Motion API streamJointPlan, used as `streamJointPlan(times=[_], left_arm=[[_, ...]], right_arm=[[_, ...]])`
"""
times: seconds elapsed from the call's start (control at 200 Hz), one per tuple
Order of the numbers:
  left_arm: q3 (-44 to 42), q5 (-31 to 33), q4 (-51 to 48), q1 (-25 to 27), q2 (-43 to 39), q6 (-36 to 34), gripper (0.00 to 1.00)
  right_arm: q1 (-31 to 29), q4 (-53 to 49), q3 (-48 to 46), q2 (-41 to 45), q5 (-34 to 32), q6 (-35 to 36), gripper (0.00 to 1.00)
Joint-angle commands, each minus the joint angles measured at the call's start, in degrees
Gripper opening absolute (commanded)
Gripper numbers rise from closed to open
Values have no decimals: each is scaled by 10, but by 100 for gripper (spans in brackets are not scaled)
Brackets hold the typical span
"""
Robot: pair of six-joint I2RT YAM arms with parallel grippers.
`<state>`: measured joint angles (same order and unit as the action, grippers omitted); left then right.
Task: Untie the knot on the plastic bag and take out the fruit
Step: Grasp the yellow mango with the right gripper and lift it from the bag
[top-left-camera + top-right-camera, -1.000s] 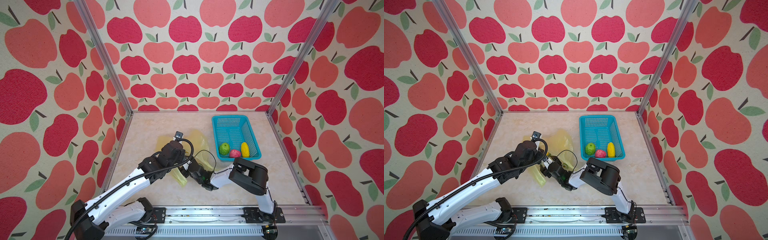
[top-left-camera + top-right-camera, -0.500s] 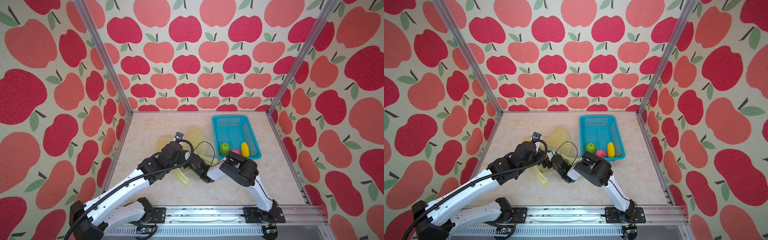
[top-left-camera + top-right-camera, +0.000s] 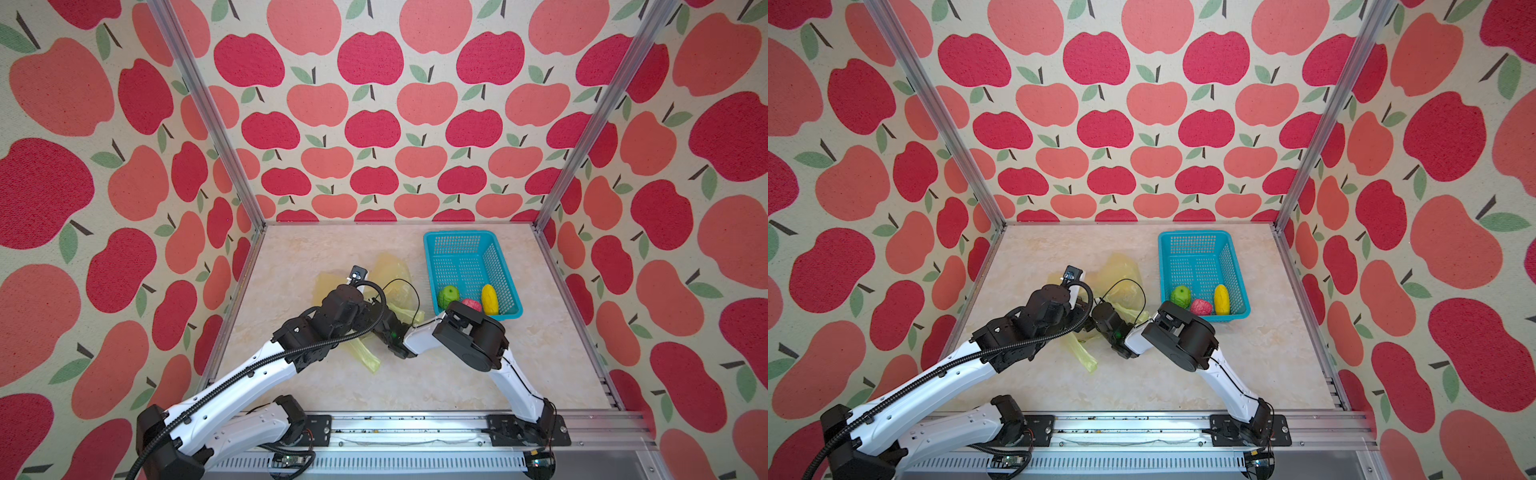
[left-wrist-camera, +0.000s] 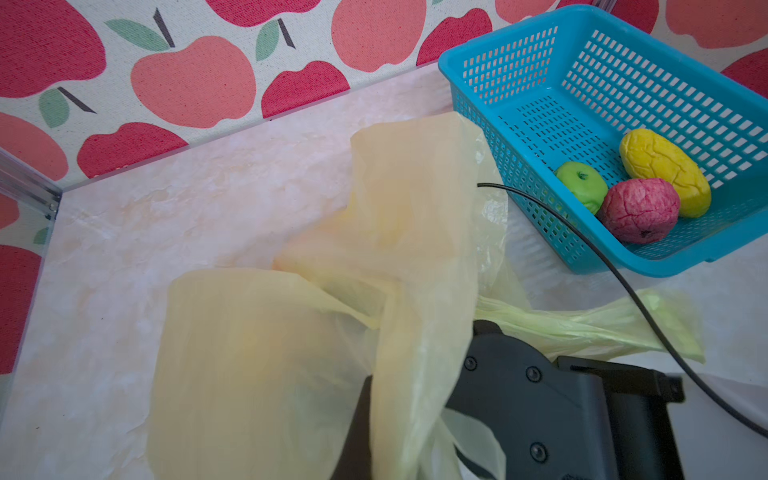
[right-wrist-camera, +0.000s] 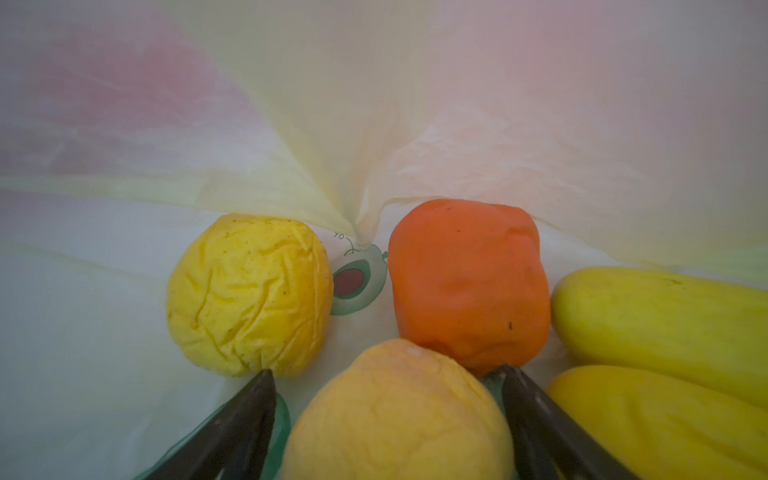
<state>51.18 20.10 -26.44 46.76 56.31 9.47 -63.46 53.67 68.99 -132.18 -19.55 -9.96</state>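
The plastic bag (image 3: 395, 274) (image 3: 1121, 266) lies crumpled at mid-table, and part of it is lifted close to the left wrist camera (image 4: 291, 332). My left gripper (image 4: 374, 449) is shut on that plastic, which hides its fingers. My right gripper (image 5: 386, 370) is inside the bag, open, with one finger on each side of a yellow-orange fruit (image 5: 399, 415). Around it lie a wrinkled yellow fruit (image 5: 249, 295), an orange one (image 5: 469, 282) and two long yellow ones (image 5: 665, 320). The knot is out of view. A loose handle (image 4: 582, 328) trails beside the right wrist.
A teal basket (image 3: 459, 233) (image 3: 1194, 233) (image 4: 511, 35) stands at the back right. It holds a green fruit (image 3: 449, 296), a pink one (image 3: 471, 304) and a yellow one (image 3: 489, 298). The right arm's cable (image 4: 623, 282) loops over the bag. Apple-print walls enclose three sides.
The right arm has swung left and pushed its gripper deeper into the bag. The left arm has kept its hold and stayed in place.
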Motion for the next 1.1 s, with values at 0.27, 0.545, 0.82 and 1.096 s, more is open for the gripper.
streamJointPlan(times=[0.27,0.545,0.82,1.096], left_arm=[[-13,50,7,2,-31,2,0],[-15,62,3,-1,-33,8,0],[-17,75,3,-3,-37,11,0],[-17,78,1,-6,-36,14,0]], right_arm=[[-1,63,-96,59,38,2,55],[-38,111,-188,157,43,38,45],[-77,173,-277,236,21,75,43],[-89,190,-340,304,6,89,41]])
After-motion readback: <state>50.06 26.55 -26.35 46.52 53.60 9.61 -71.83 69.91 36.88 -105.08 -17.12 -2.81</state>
